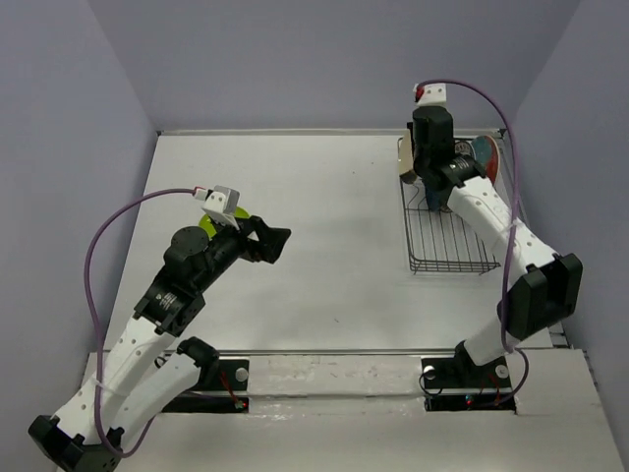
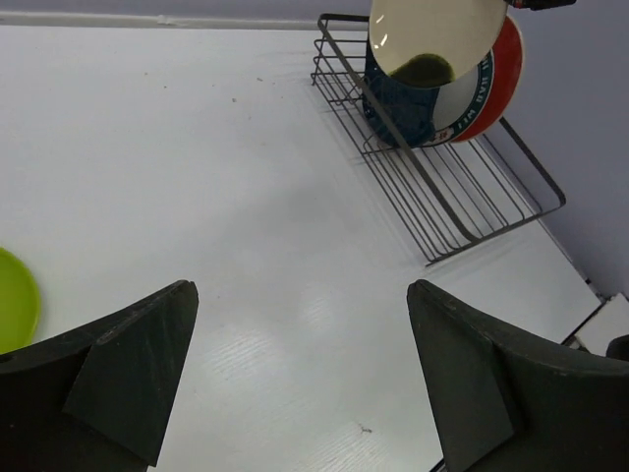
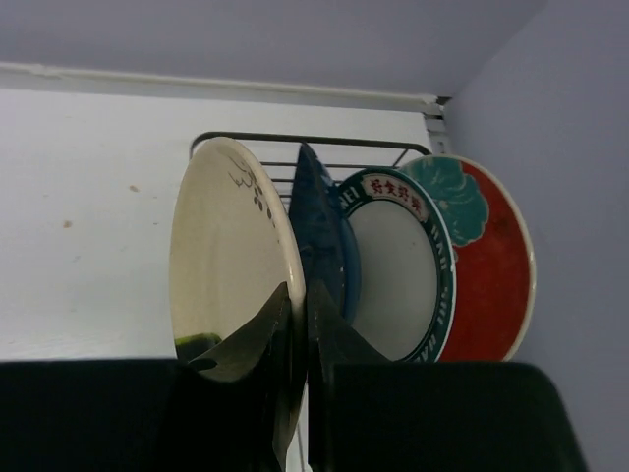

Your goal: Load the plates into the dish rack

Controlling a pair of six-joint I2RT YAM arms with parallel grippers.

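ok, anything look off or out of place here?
Nothing spilled or broken. Only the lime-green plate lies flat on the table, outside the dish rack, beside the open left gripper. The right gripper is shut on the cream plate at the rack's far end.

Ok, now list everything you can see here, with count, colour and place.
cream plate: one, cream, upright at the rack, rim pinched
dark teal plate: one, dark teal, racked beside the cream one
white plate: one, navy rim, racked next along
floral plate: one, red and teal, racked nearest the wall
lime-green plate: one, flat on the table by the left arm
dish rack: one, black wire, far right
table: one, white
left fingers: two, black, open, empty
right fingers: two, black, shut on the cream plate
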